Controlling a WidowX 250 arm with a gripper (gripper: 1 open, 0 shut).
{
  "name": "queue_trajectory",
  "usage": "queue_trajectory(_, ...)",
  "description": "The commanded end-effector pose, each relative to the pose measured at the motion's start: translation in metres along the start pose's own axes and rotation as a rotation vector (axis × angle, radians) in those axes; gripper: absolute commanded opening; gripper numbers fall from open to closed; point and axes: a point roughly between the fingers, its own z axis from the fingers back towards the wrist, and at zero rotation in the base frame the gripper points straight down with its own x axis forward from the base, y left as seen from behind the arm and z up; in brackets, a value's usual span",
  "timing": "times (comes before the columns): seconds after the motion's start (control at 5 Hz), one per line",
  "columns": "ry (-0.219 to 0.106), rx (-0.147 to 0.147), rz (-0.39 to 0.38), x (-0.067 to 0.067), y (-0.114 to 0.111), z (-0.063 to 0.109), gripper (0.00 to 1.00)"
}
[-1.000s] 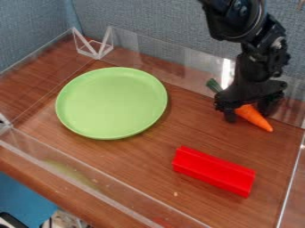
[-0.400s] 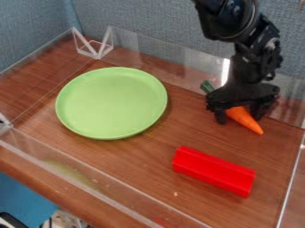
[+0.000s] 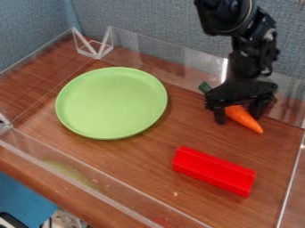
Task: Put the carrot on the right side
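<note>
The orange carrot (image 3: 251, 120) lies on the wooden table at the right, near the clear wall, its tip pointing to the front right. My black gripper (image 3: 242, 108) points down right over it, low to the table. Its jaws stand open, with one fingertip (image 3: 222, 112) to the left of the carrot and the other behind its thick end. That thick end is partly hidden by the fingers. I cannot tell whether the fingers touch the carrot.
A round green plate (image 3: 112, 102) sits on the left half of the table. A red rectangular block (image 3: 213, 170) lies near the front edge, in front of the carrot. Clear walls (image 3: 167, 53) ring the table, and a small clear wire stand (image 3: 92, 41) is at the back left.
</note>
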Motion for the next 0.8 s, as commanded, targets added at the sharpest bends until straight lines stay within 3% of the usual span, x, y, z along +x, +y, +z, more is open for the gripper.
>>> queue_trajectory(0.0, 0.01, 0.004, 0.016, 0.015, 0.012, -0.001, 1.0)
queue_trajectory(0.2, 0.011, 0.015, 0.076, 0.013, 0.011, -0.001, 0.0)
queue_trajectory(0.4, 0.025, 0.019, 0.128, 0.005, 0.002, 0.0, 0.0)
queue_trajectory(0.6, 0.053, 0.009, 0.098, -0.005, -0.009, 0.001, 0.0)
